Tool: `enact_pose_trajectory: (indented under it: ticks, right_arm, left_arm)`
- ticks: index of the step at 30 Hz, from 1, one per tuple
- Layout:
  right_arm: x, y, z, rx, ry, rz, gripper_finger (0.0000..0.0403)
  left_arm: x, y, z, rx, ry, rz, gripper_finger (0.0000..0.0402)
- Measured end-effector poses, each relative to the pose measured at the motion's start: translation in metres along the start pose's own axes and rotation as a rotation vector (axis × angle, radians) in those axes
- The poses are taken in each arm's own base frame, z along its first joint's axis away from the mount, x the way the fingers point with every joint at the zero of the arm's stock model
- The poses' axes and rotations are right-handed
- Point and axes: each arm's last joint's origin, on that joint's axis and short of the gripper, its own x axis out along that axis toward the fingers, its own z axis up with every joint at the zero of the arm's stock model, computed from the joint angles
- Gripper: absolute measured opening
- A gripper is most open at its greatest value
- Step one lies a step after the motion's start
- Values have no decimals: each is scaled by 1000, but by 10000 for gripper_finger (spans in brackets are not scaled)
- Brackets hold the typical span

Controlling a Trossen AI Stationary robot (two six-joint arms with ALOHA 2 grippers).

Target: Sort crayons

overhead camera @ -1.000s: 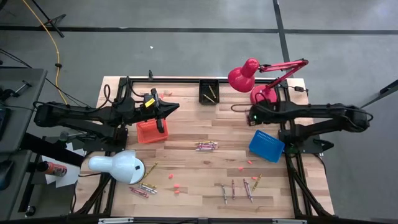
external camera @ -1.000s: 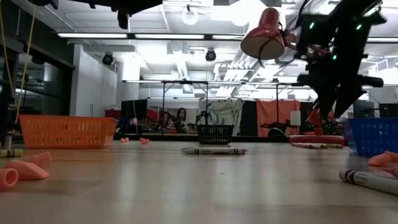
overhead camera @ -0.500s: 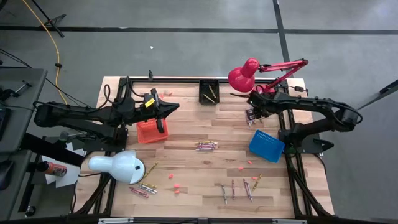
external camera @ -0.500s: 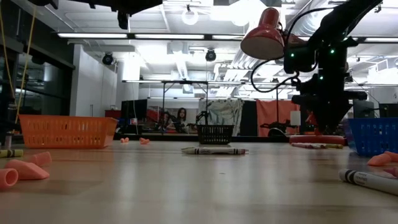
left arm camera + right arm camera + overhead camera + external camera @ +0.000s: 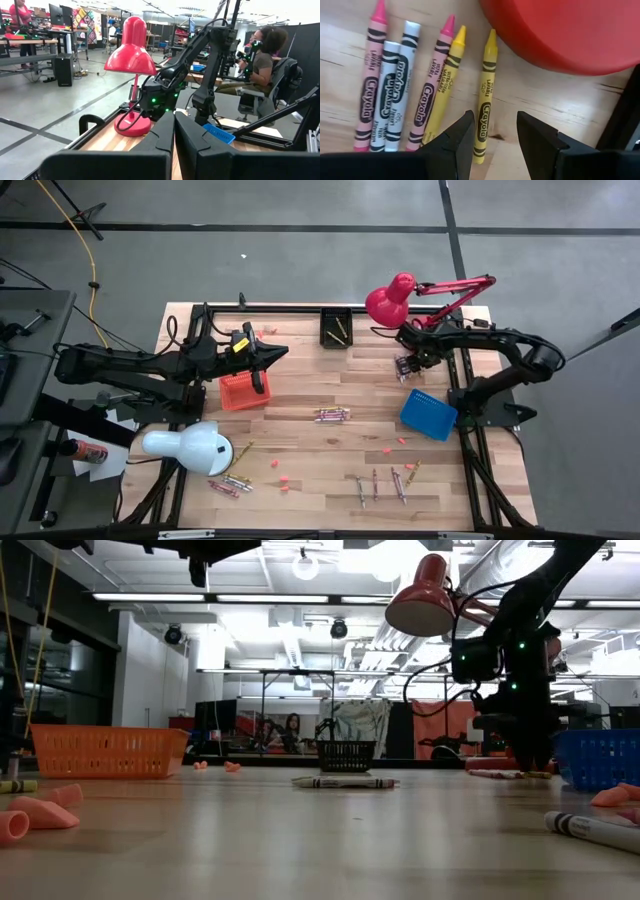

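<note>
Several crayons point(image 5: 427, 95), pink, grey and yellow, lie side by side flat on the wooden table point(image 5: 300, 435) beside the red lamp's base point(image 5: 560, 30). My right gripper point(image 5: 495, 137) points down over them, open. Its fingers stand on either side of the outermost yellow crayon point(image 5: 485, 107), near its blunt end, without touching it. The high view shows this gripper point(image 5: 405, 365) at the table's far right. My left gripper point(image 5: 282, 352) is shut and held level in the air above the orange basket point(image 5: 243, 391).
More crayons lie mid-table point(image 5: 332, 415), at the near left point(image 5: 230, 483) and at the near right point(image 5: 385, 483), among pink chips point(image 5: 284, 480). A black bin point(image 5: 336, 328), a blue basket point(image 5: 428, 413), a white lamp point(image 5: 190, 447) and the red lamp point(image 5: 392, 302) stand around.
My right arm has swung toward the red lamp. Its gripper has sunk toward the crayons beside the lamp's base and has tipped to point down at them. The crayons have not moved.
</note>
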Motion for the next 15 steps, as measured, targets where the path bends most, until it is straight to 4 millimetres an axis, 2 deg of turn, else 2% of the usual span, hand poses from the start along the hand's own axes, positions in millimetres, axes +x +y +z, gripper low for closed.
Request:
enact_pose_trajectory:
  ticks: [5,8,11,15]
  right_arm:
    - [5,3,2,-35,26,12,139]
    - [7,4,2,-59,40,8,126]
    - [9,4,1,-84,64,9,89]
    - [9,3,-1,-133,83,19,18]
  left_arm:
    - [0,0,0,0,0,0,3]
    - [0,0,0,0,0,0,3]
    - [0,0,0,8,1,1,3]
    - [0,0,0,17,1,3,3]
